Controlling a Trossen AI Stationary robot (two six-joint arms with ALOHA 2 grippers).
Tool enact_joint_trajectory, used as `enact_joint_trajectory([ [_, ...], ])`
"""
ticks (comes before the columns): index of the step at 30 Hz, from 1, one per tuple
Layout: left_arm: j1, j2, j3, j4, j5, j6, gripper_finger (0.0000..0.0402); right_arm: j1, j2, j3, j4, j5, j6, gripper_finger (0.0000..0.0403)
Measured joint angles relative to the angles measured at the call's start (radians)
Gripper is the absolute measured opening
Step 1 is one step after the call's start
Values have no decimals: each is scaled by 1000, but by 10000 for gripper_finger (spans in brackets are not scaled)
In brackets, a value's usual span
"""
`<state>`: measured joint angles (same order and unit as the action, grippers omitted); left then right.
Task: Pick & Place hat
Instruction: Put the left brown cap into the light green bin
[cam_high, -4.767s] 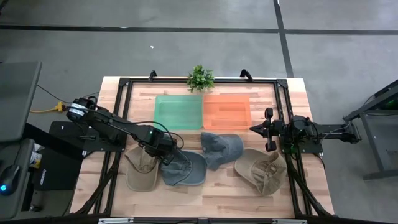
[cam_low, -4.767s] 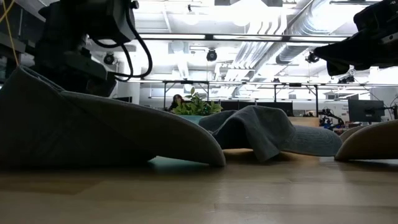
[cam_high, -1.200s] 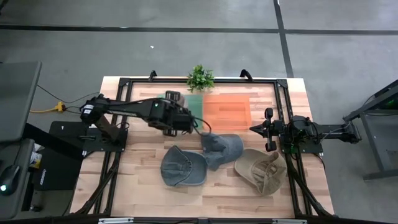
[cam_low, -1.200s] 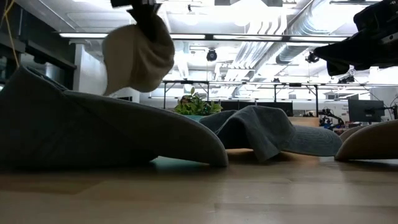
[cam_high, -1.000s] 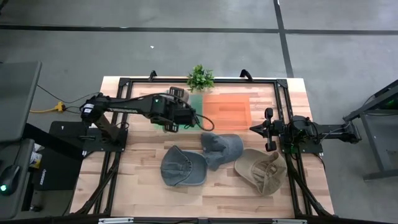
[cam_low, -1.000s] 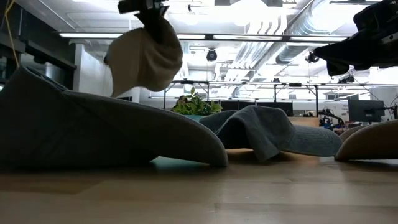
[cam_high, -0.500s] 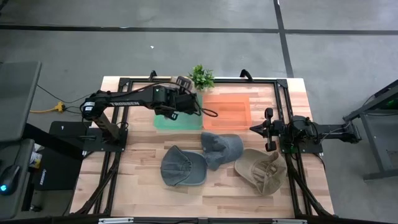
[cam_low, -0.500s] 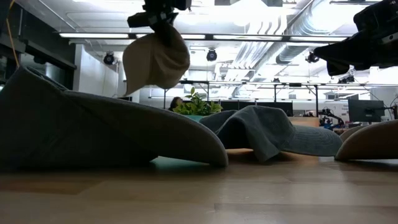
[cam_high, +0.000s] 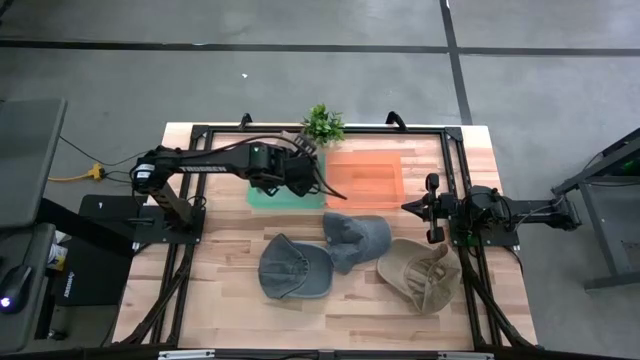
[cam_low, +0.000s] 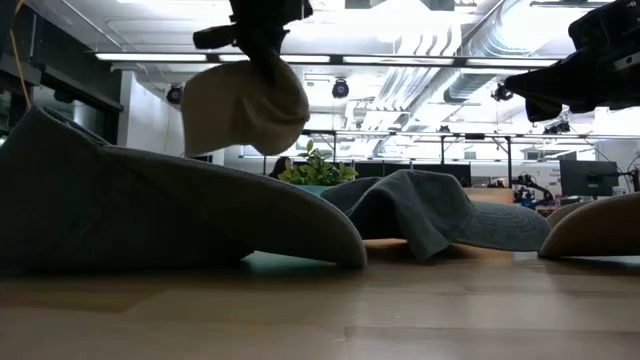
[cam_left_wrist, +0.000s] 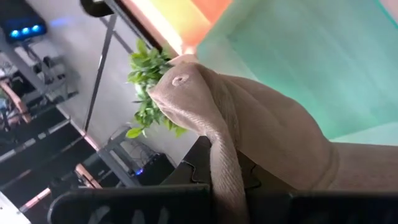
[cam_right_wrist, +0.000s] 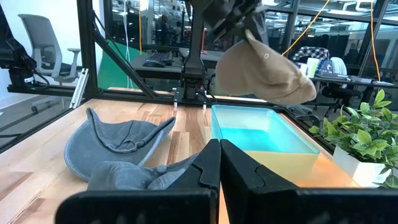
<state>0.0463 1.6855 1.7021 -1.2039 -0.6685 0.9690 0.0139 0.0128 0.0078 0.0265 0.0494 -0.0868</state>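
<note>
A tan hat hangs in the air from my left gripper, which is shut on it above the green bin. The right wrist view shows this hat over the bin. The orange bin stands to the right of the green one. Two grey-blue hats and a second tan hat lie on the table nearer the front. My right gripper waits shut at the table's right side. My left gripper pinches a fold of the tan hat's cloth between its two fingers; the gripper's own body hides the exact place. The fingers come from above. The hat hangs below them, lifted clear, with its crown button pointing away from the gripper.
A small potted plant stands at the far edge behind the bins. A black frame runs around the work area. Bare wood shows at the front left.
My left gripper has carried the tan hat toward the table's far edge and a little to the right, over the green bin. The hat has been lifted clear of the table and has swung and turned below the fingers.
</note>
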Motion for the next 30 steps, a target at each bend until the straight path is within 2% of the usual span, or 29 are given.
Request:
enact_joint_trajectory([
  [6,0,0,-77,67,-7,83,0,0,0,0,0,0,0,1],
  [12,0,0,-149,154,-87,177,0,0,0,0,0,0,0,1],
  [17,-1,0,-209,172,-97,213,0,0,0,0,0,0,0,1],
  [30,0,0,-369,361,-122,309,0,0,0,0,0,0,0,1],
])
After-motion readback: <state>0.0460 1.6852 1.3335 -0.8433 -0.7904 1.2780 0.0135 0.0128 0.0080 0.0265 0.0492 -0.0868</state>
